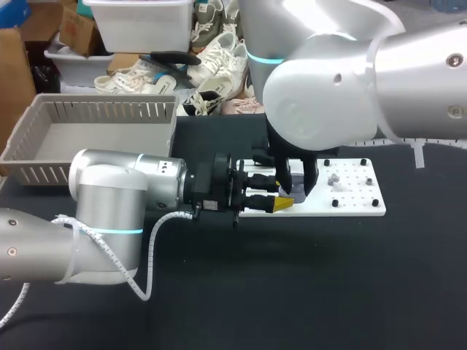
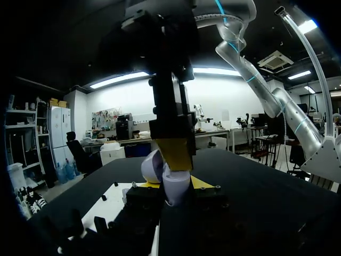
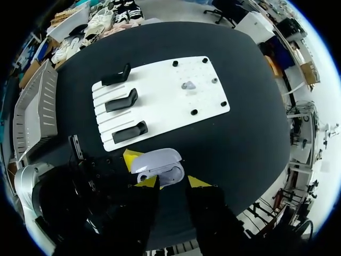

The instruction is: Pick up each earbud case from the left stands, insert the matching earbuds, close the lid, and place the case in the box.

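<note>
A lavender earbud case (image 2: 171, 186) with its lid open sits between the yellow tips of my left gripper (image 2: 175, 184), which is shut on it just above the white board (image 1: 357, 208). My right gripper (image 3: 173, 183) hangs straight over the case (image 3: 157, 162), fingers apart and nothing between them. One of its yellow fingertips (image 2: 173, 152) comes down against the case. In the head view both grippers meet at the board's left part, the left gripper (image 1: 283, 203) under the right gripper (image 1: 295, 186). A small grey earbud (image 3: 187, 85) lies on the board's peg side.
Three black stands (image 3: 121, 100) line the slotted end of the white board (image 3: 160, 90), and none of them holds a case. A grey slatted basket (image 1: 44, 164) stands at the table's back left. Black pegs (image 1: 335, 203) stick up from the board.
</note>
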